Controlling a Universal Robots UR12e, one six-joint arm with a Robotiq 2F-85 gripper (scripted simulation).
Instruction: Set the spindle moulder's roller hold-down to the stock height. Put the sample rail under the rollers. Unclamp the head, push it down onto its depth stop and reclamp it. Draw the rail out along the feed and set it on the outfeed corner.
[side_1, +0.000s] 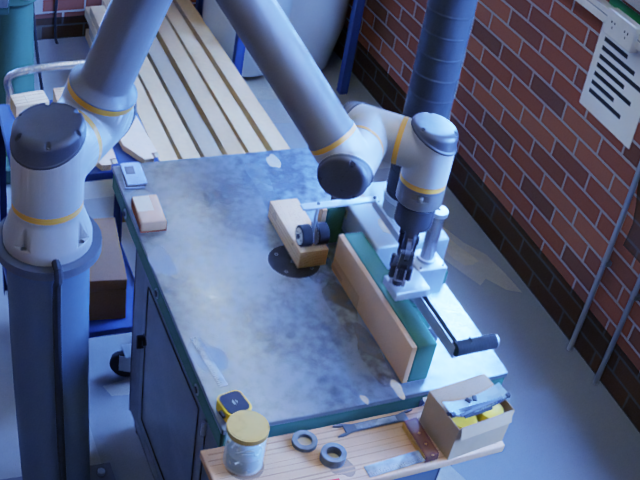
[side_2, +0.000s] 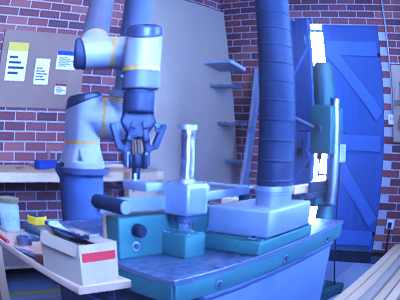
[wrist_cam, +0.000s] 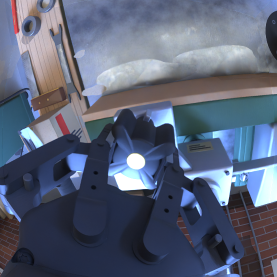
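Observation:
My gripper (side_1: 399, 274) (side_2: 136, 167) (wrist_cam: 137, 160) points straight down behind the fence, and its fingers are closed around a dark star-shaped clamp knob (wrist_cam: 136, 160) on the grey hold-down head (side_1: 413, 281) (side_2: 185, 192). The head sits on an upright steel post (side_1: 433, 232) (side_2: 188, 150). A thin arm runs from it to two dark rollers (side_1: 311, 233). The wooden sample rail (side_1: 296, 231) lies on the table under the rollers. The knob is hidden by the fingers in the side cameras.
The wood-faced green fence (side_1: 380, 310) (wrist_cam: 186, 91) runs along the steel table (side_1: 243, 289). A dust hose (side_1: 439, 57) (side_2: 276, 100) rises behind it. A black-handled lever (side_1: 468, 343) (side_2: 112, 204) sticks out by a cardboard box (side_1: 465, 416). A wooden block (side_1: 149, 213) lies at the far left.

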